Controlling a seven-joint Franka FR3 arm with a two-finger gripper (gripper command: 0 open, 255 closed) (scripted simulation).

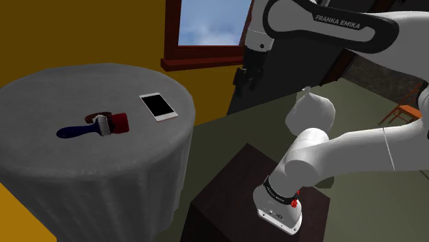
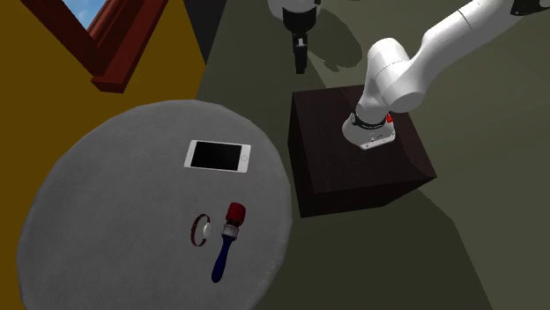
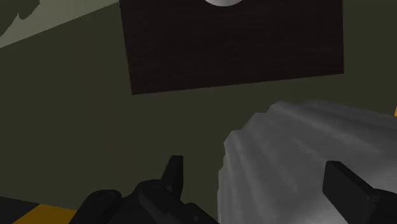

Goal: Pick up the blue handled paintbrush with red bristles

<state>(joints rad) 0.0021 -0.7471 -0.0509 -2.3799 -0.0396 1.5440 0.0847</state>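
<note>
Nearest in the shoulder view, at its lower right, is the dark box stand (image 1: 227,199) with the white arm (image 1: 357,148) bolted on top and reaching up and away to the right. Left of the stand is a round table (image 1: 55,89) under a grey cloth. On it the paintbrush (image 1: 96,127) lies flat toward the near left part of the top, its blue handle pointing to that view's left and its red bristles to the right. A small reddish ring (image 1: 93,118) lies just beside it on the far side; whether the two touch I cannot tell. A phone (image 1: 159,106) lies flat farther back and to the right, apart from the brush. Beyond the table's right edge the gripper (image 1: 241,81) hangs over the floor, high up and well apart from the brush. In the wrist view its two fingers (image 3: 173,172) stand wide apart with nothing clasped between them, so it is released and empty. Farthest back are the mustard wall (image 1: 82,27) and a window (image 1: 213,20). By my reading the task is barely begun: the brush looks untouched, and the reach over the table, the descent, the closing and the lift all remain
</note>
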